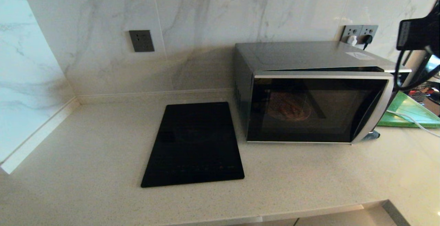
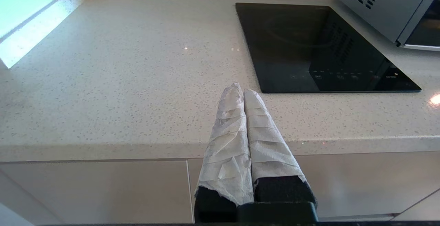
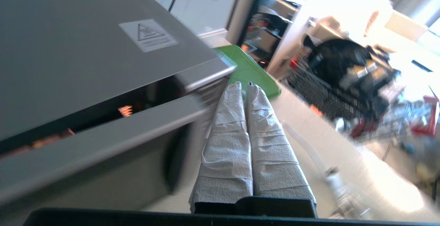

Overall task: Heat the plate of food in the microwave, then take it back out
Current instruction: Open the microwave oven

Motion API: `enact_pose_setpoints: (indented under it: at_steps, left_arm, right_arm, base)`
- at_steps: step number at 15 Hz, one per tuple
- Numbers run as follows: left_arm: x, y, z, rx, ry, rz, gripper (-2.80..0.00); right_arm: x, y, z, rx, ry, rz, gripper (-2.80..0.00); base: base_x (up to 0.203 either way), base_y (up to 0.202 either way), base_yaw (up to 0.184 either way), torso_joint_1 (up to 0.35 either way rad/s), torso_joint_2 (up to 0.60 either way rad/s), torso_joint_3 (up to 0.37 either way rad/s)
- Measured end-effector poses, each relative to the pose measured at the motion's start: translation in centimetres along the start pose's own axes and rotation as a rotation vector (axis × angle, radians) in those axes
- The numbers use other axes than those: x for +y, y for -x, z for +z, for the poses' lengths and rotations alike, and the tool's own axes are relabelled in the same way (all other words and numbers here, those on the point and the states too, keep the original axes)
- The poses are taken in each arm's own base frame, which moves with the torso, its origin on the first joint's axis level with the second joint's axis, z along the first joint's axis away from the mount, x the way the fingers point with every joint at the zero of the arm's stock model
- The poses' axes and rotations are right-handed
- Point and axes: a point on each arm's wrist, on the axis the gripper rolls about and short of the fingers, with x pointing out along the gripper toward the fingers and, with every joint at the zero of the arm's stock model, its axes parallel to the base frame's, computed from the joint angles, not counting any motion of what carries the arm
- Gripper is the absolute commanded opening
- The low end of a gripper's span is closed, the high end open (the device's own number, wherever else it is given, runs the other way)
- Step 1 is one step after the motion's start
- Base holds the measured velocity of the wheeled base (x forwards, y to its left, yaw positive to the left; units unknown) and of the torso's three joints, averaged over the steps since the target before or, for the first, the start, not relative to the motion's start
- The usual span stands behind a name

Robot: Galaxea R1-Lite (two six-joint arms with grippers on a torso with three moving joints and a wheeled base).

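Observation:
The microwave (image 1: 309,92) stands at the back right of the counter. Its dark glass door (image 1: 312,111) is slightly ajar, with a dark gap along the top. A dim round brownish shape (image 1: 289,106) shows through the glass; I cannot tell if it is the plate of food. My right gripper (image 3: 244,86) is shut and empty, its tape-wrapped fingers beside the microwave's (image 3: 86,47) upper right corner, by the door's free edge. Only the right arm (image 1: 417,33) shows in the head view. My left gripper (image 2: 240,90) is shut and empty, over the counter's front edge.
A flat black slab (image 1: 194,143) lies on the counter left of the microwave. A green board (image 1: 409,111) lies to the microwave's right, crossed by a white cable (image 1: 409,119). Plugs sit in wall sockets (image 1: 359,33) behind. Marble walls close the back and left.

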Motion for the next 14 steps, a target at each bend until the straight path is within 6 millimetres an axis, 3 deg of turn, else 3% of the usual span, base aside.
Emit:
enact_pose_setpoints:
  at_steps: [3,6,10,14]
  left_arm:
    - [0.0,0.0,0.0,0.000,0.000,0.001,-2.80]
    - [0.0,0.0,0.0,0.000,0.000,0.000,-2.80]
    - [0.0,0.0,0.0,0.000,0.000,0.001,-2.80]
    - [0.0,0.0,0.0,0.000,0.000,0.001,-2.80]
  right_arm:
    - [-4.3,0.2,1.0,0.087,0.078,0.179,-2.80]
    - [-6.2,0.4,1.1,0.204,0.043,0.388,-2.80]
    - [-5.0,-1.0,1.4,0.354,-0.163,0.500,-2.80]
    - [-3.2,-4.6,0.3,0.439,-0.342,0.460,-2.80]
  base:
    - [0.000,0.000,0.000,0.000,0.00,0.000]
    - [0.000,0.000,0.000,0.000,0.00,0.000]
    - [0.000,0.000,0.000,0.000,0.00,0.000]
    - [0.000,0.000,0.000,0.000,0.00,0.000]
